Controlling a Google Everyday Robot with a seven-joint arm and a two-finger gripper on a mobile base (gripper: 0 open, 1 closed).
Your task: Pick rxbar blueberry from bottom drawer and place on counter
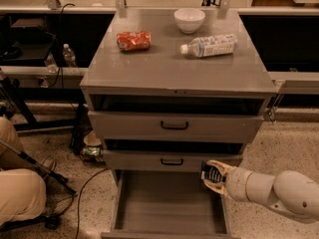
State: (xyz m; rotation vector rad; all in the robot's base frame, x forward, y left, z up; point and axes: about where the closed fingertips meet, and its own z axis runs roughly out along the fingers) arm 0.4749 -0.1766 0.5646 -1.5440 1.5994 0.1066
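Rxbar blueberry, a small flat dark wrapper with white print [213, 174], is clamped between the cream fingers of the gripper [209, 173], above the right side of the open grey metal bottom drawer [164, 208].

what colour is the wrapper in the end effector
Wrapper: dark navy-black, white print, camera view; end effector holds it over the bottom drawer, right side.

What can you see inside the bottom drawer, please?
The bottom drawer shows only bare grey floor. The gripper, shut on the rxbar blueberry, covers its right rear corner.
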